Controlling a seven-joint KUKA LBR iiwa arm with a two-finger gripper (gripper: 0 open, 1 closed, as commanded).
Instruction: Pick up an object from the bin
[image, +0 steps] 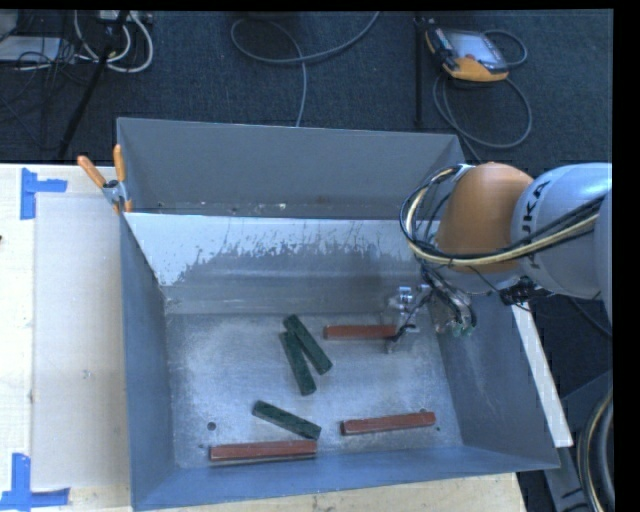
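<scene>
My fingers sit at the right end of a red-brown bar. It lies toward the back of the bin, right of two dark green bars. I cannot tell whether they are open or closed.

A reddish-brown flat stick lies level on the bin floor, right of centre, running left to right.

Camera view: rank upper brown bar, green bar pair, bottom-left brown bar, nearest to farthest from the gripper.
1. Upper brown bar: right beside the gripper, right of centre.
2. Green bar pair: mid-bin, further left.
3. Bottom-left brown bar: along the near wall.
</scene>
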